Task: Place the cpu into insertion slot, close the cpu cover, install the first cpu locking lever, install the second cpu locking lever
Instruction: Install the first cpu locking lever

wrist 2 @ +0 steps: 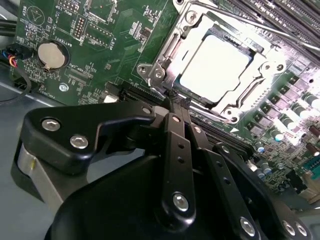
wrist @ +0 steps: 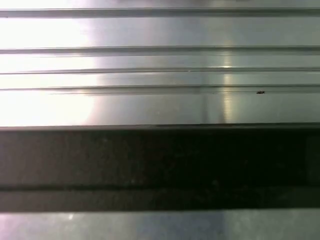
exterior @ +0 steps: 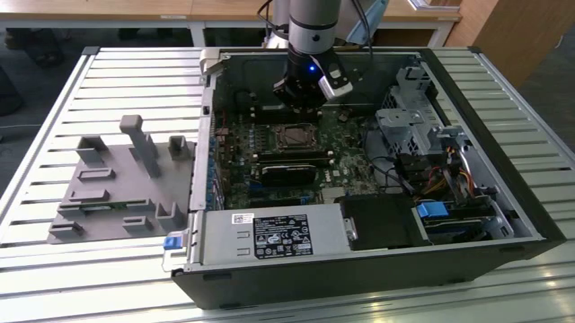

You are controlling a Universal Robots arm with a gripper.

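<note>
The cpu, a flat square with a pale silver top, lies in the insertion slot on the green motherboard. The silver cpu cover frames it and appears to lie down around the chip. A thin metal lever rod runs along one side of the socket. In the second wrist view my gripper is shut, its black fingers pressed together with nothing seen between them, the tips just off a corner of the socket. In the exterior view the gripper hangs over the board just behind the slot.
The open computer case lies on a slatted metal table. Long black memory slots sit in front of the socket, drive bays and cables at the exterior view's right. A grey fixture block stands left of the case.
</note>
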